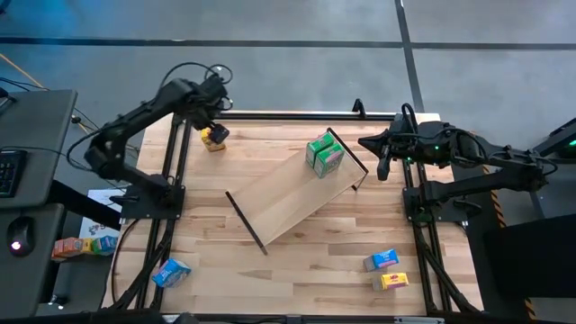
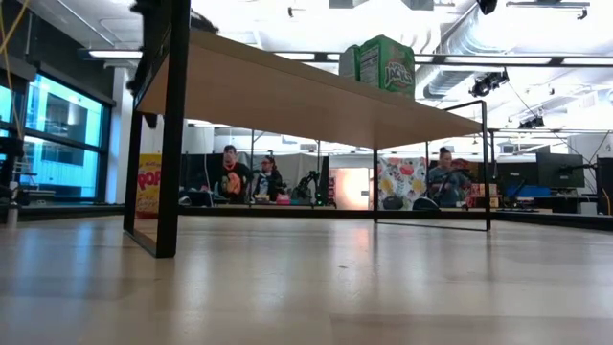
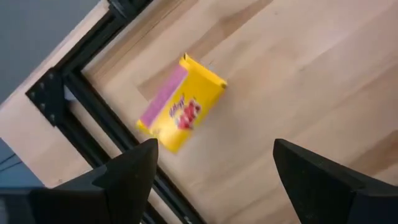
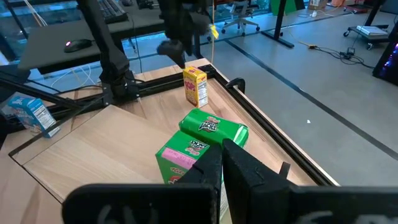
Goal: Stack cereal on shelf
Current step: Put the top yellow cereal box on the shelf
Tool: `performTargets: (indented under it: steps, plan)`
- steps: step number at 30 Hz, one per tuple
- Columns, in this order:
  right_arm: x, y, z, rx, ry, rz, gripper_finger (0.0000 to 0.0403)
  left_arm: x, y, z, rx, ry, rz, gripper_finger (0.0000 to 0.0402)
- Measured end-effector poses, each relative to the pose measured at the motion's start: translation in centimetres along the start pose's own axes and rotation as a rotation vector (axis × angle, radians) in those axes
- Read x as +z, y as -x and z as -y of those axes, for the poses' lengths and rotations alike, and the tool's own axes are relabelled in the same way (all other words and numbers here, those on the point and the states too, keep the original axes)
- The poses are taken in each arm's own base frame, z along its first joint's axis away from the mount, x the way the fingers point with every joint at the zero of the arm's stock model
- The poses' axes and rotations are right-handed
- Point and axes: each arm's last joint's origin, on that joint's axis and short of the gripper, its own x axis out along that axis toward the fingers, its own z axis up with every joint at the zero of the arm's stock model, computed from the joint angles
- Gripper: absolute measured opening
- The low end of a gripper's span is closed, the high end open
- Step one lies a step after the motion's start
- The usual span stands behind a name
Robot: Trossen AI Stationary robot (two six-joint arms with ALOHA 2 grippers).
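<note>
A yellow cereal box [image 3: 180, 106] stands upright on the table at the far left corner [image 1: 214, 137]. My left gripper [image 3: 214, 146] hangs open just above it, fingers pointing down, touching nothing. The shelf [image 1: 288, 198] stands slantwise mid-table on its thin dark end panels. Two green cereal boxes [image 1: 324, 155] stand side by side on the shelf's far right end [image 2: 388, 62]. My right gripper [image 1: 382, 169] waits shut in the air just right of the shelf, with the green boxes [image 4: 199, 149] in front of it.
A blue box [image 1: 171, 272] lies at the near left. A blue box [image 1: 384, 259] and a yellow box [image 1: 393, 281] lie at the near right. Black frame rails [image 1: 175, 171] run along the table's sides. People sit in the room beyond the table [image 2: 244, 177].
</note>
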Motion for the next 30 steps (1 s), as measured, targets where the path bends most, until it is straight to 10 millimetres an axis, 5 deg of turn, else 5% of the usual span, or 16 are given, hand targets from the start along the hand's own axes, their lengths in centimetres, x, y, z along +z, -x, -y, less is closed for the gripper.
performTargets:
  steps: [12,30]
  plan:
    - [-0.1,0.0,0.0,-0.001,0.002,-0.008,0.0000,2.5,-4.0,0.1,0.072,-0.311,-0.122,0.0310]
    - [-0.1,0.0,0.0,-0.002,-0.023,-0.011,0.0000,3.8,-7.8,-0.6,0.084,-0.356,-0.258,0.0310]
